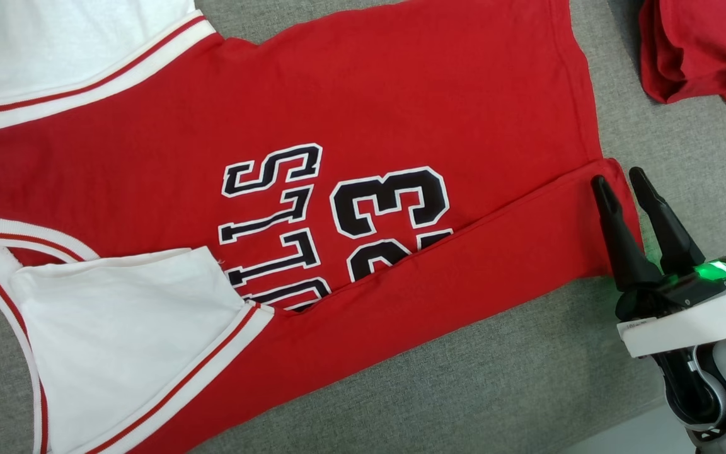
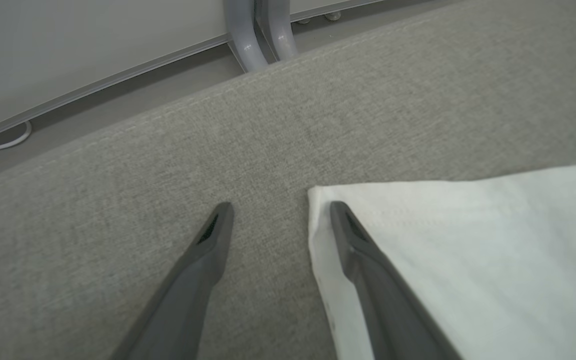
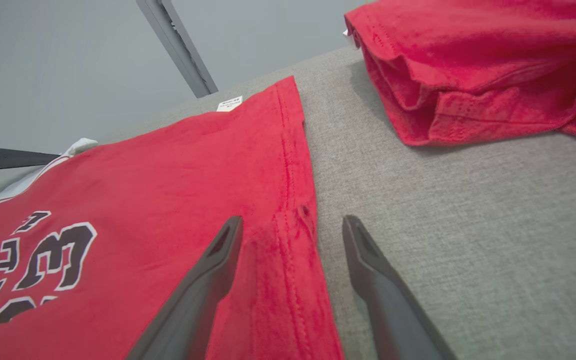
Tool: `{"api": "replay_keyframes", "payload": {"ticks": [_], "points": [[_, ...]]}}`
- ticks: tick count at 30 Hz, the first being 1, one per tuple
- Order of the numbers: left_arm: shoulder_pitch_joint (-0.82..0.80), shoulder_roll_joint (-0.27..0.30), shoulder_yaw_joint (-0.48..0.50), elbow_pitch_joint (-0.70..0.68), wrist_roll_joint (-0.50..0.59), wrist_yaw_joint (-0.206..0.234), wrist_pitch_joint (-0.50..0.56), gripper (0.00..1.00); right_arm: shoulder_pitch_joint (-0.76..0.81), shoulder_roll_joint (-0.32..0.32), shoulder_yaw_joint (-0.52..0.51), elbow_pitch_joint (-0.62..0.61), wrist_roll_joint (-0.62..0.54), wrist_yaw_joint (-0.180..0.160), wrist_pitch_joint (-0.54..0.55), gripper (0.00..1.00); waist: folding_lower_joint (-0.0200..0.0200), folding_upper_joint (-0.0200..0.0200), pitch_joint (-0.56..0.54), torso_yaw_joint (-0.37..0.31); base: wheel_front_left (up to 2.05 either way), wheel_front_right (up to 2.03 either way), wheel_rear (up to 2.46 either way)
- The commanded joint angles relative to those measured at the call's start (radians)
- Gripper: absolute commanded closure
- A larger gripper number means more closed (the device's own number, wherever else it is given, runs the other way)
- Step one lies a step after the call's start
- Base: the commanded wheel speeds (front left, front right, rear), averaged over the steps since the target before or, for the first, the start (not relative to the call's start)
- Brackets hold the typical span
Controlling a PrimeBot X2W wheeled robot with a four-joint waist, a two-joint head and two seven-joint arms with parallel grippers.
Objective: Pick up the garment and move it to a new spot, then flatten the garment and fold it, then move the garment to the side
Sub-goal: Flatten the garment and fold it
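Lying: jersey [image 1: 401, 94] was spread flat on the grey counter [image 1: 495, 378], lower edge folded up over its number.
Right claw [image 1: 617, 176]: fingers stood apart, straddling the jersey's hem corner.
Left claw [image 2: 280, 205]: fingers stood apart, one over the jersey's white sleeve [image 2: 468, 250] edge.
Red cloth [image 1: 703, 50]: sat bunched beyond the jersey's hem, not touching.

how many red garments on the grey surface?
2. The red jersey lies spread across the middle; a bunched red garment sits apart at the far right, partly out of frame. Others may be hidden.
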Motion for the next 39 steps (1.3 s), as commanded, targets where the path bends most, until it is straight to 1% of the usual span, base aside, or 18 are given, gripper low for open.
{"api": "replay_keyframes", "payload": {"ticks": [1,4,5,6,7,8,12,18,19,21,23,26,29,32,35,37,39], "points": [[0.033,-0.004,-0.028,0.020,-0.006,-0.016,0.038,0.00,-0.009,-0.005,-0.009,-0.002,0.002,-0.001,-0.006,0.00,0.0000,-0.0001,-0.002,0.001,0.00,0.00,0.00],[0.036,-0.006,-0.032,0.019,-0.015,-0.026,0.048,0.00,-0.008,-0.009,-0.012,-0.003,0.001,-0.001,-0.006,0.00,0.0000,-0.0001,-0.004,0.001,0.00,0.00,0.00],[0.037,-0.004,-0.034,0.018,-0.016,-0.028,0.051,0.24,-0.010,-0.010,-0.011,-0.004,0.000,-0.001,-0.006,0.00,0.0000,-0.0001,-0.004,0.000,0.00,0.00,0.00],[0.038,-0.002,-0.037,0.016,-0.016,-0.032,0.055,0.58,-0.012,-0.011,-0.010,-0.005,-0.001,-0.001,-0.006,0.00,0.0000,-0.0001,-0.004,-0.001,0.00,0.00,0.00],[0.039,-0.001,-0.039,0.016,-0.018,-0.036,0.057,0.75,-0.014,-0.012,-0.009,-0.006,-0.001,-0.001,-0.006,0.00,0.0000,-0.0001,-0.003,-0.003,0.00,0.00,0.00],[0.040,0.000,-0.039,0.014,-0.021,-0.038,0.059,1.00,-0.016,-0.012,-0.006,-0.007,0.000,-0.001,-0.006,0.00,0.0000,-0.0001,-0.002,-0.004,0.00,0.00,0.00],[0.041,0.007,-0.043,0.006,-0.032,-0.055,0.059,1.00,-0.024,-0.014,0.000,-0.008,-0.001,-0.001,-0.006,0.00,0.0000,-0.0001,0.002,-0.007,0.00,0.00,0.00],[0.031,-0.007,-0.039,-0.026,-0.019,-0.069,-0.029,1.00,-0.043,-0.033,0.023,-0.002,0.007,-0.001,-0.006,0.00,0.0000,-0.0001,-0.013,0.013,0.00,0.00,0.00],[0.031,-0.012,-0.038,-0.031,-0.019,-0.074,-0.048,1.00,-0.052,-0.041,0.032,-0.003,0.021,-0.001,-0.006,0.00,0.0000,-0.0001,-0.021,0.021,0.00,0.00,0.00],[0.036,-0.021,-0.042,-0.036,-0.019,-0.077,-0.075,1.00,-0.072,-0.076,0.059,0.010,0.037,-0.001,0.002,0.00,0.0000,-0.0001,-0.039,0.038,0.00,0.00,0.00],[0.039,-0.029,-0.047,-0.042,-0.026,-0.083,-0.096,1.00,-0.114,-0.105,0.082,0.029,0.051,-0.001,0.038,0.00,0.0000,-0.0001,-0.061,0.054,0.00,0.00,0.00],[0.052,-0.034,-0.061,-0.053,-0.031,-0.086,-0.116,1.00,-0.199,-0.143,0.107,0.060,0.051,-0.001,0.136,0.00,0.0000,-0.0001,-0.088,0.079,0.00,0.00,0.00],[0.058,-0.032,-0.071,-0.076,-0.037,-0.090,-0.128,1.00,-0.300,-0.150,0.119,0.107,0.057,-0.001,0.277,0.00,0.0000,-0.0001,-0.105,0.101,0.00,0.00,0.00],[0.067,-0.024,-0.084,-0.104,-0.042,-0.092,-0.129,1.00,-0.407,-0.139,0.118,0.192,0.053,-0.001,0.451,0.00,0.0000,-0.0001,-0.114,0.120,0.00,0.00,0.00],[0.070,-0.014,-0.097,-0.140,-0.046,-0.092,-0.123,1.00,-0.512,-0.122,0.113,0.304,-0.015,-0.001,0.609,0.00,0.0000,-0.0001,-0.117,0.135,0.00,0.00,0.00],[0.070,-0.007,-0.104,-0.166,-0.047,-0.092,-0.119,1.00,-0.575,-0.095,0.104,0.370,-0.074,-0.001,0.683,0.00,0.0000,-0.0001,-0.117,0.145,0.00,0.00,0.00],[0.073,-0.001,-0.110,-0.186,-0.048,-0.093,-0.116,1.00,-0.618,-0.063,0.088,0.424,-0.126,0.000,0.735,0.00,0.0000,-0.0001,-0.117,0.154,0.00,0.00,0.00]]}}
